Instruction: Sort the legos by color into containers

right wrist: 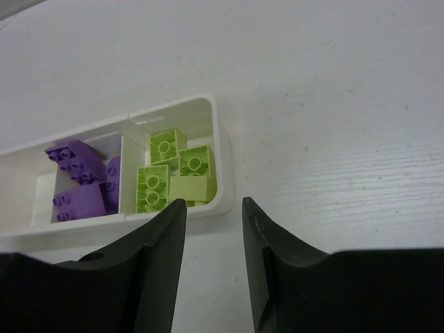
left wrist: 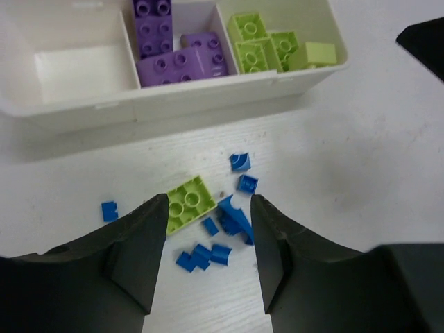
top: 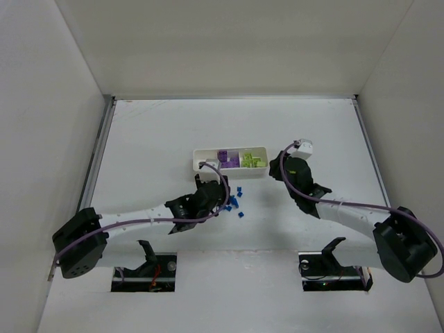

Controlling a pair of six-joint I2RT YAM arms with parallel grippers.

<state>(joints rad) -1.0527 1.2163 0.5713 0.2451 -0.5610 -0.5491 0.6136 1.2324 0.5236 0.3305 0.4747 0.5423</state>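
The white tray (top: 198, 154) lies mid-table. Its left compartment (left wrist: 76, 69) is bare, the middle one holds purple blocks (left wrist: 173, 52), and the right one holds lime-green bricks (left wrist: 267, 45). In front of it on the table lie one lime-green brick (left wrist: 187, 202), studs down, and several tiny blue pieces (left wrist: 232, 216). My left gripper (left wrist: 208, 201) hangs open over this pile, gripping nothing; the lime brick lies by its left finger (left wrist: 149, 236). My right gripper (right wrist: 214, 205) stands open and empty just to the right of the tray's right end (right wrist: 223, 166), near the green bricks (right wrist: 177, 173).
The blue pieces (top: 236, 201) are scattered near the left gripper (top: 222, 203), in front of the tray. The right gripper (top: 274, 168) sits close to the tray's right end. White walls enclose the table on three sides.
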